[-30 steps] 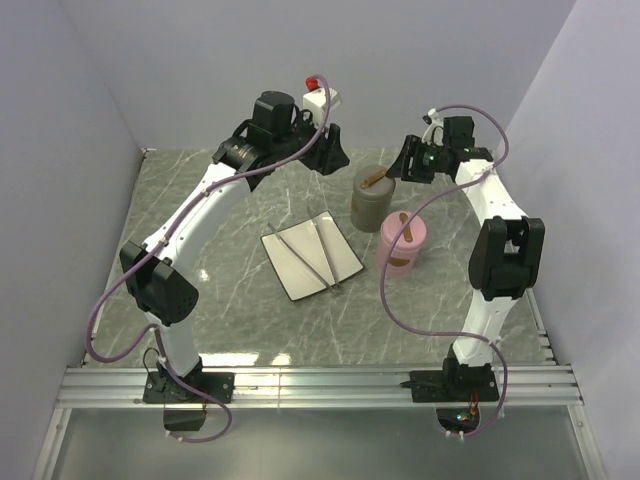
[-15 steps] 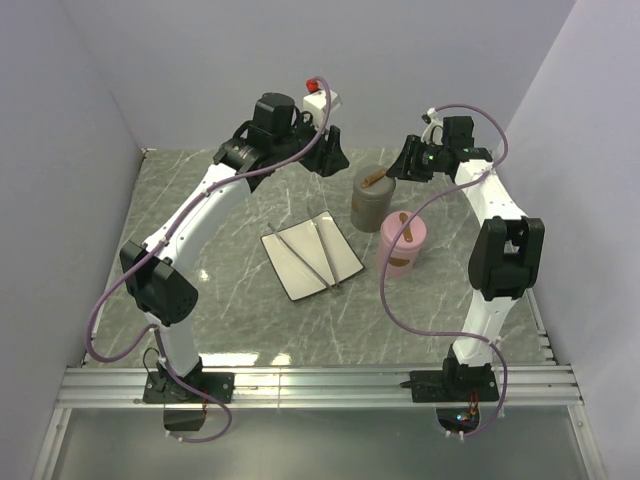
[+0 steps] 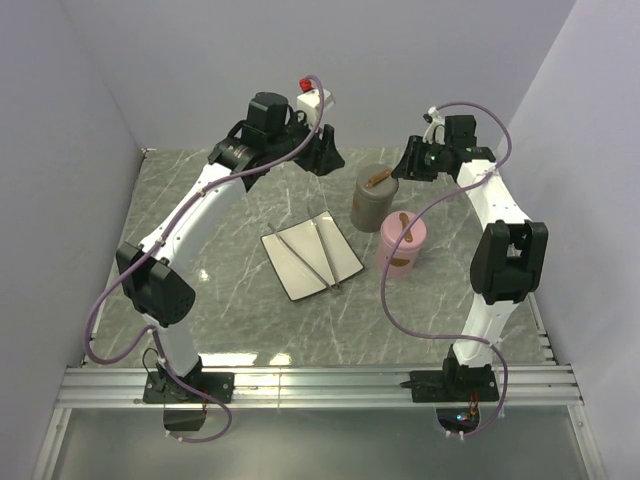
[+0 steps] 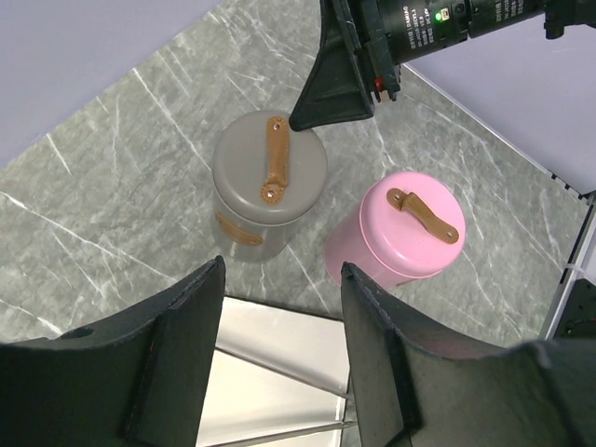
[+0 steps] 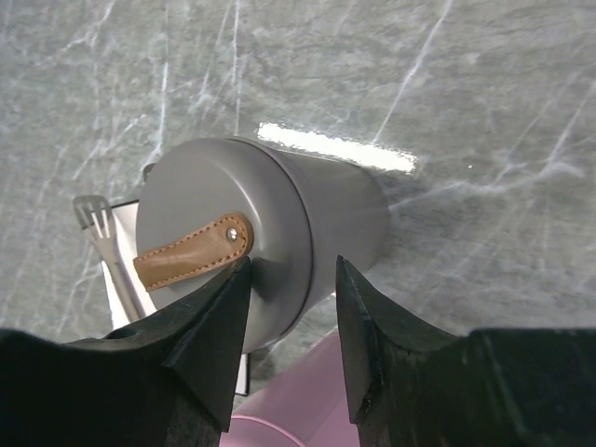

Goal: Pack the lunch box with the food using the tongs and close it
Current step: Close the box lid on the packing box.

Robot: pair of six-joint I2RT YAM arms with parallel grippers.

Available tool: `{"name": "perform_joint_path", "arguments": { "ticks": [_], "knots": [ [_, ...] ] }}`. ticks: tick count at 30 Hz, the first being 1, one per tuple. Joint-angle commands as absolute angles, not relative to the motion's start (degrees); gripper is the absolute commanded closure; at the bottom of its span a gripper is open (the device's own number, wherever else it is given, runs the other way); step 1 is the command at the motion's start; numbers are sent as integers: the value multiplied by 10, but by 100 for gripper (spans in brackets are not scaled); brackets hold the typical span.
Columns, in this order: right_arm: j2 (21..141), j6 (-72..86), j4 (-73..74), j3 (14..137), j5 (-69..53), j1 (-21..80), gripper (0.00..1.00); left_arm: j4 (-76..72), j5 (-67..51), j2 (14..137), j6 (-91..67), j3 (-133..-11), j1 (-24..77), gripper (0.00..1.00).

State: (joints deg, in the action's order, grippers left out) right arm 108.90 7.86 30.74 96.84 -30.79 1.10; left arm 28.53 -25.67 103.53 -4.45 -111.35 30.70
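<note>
Fingers (image 5: 209, 326) of the right gripper (image 5: 293, 265) stand part-way apart over the lid of the grey lunch container (image 3: 372, 203).
One fingertip is at the riveted end of the brown strap (image 5: 191, 253); nothing is clamped. The left gripper (image 4: 279, 279) hangs higher, its fingers wide and empty. The tongs (image 3: 326, 258) lie on the white plate (image 3: 343, 256), just beside the grey container. The pink container (image 3: 402, 245) stands next to it, lid on.

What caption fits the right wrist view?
Open right claw above the grey canister and its brown strap handle, pink canister beside.
</note>
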Motion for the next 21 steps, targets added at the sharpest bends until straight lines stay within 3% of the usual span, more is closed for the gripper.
{"name": "perform_joint_path", "arguments": {
  "ticks": [1, 15, 21],
  "knots": [
    [1075, 41, 337, 982, -249, 8, 52, 269, -269, 1000, -58, -1105, 306, 41],
    [1033, 65, 326, 987, -283, 13, 50, 255, -262, 976, -73, -1074, 302, 41],
    [937, 103, 308, 967, -174, 51, 45, 206, -269, 939, -141, -1024, 257, 39]
  ]
}}
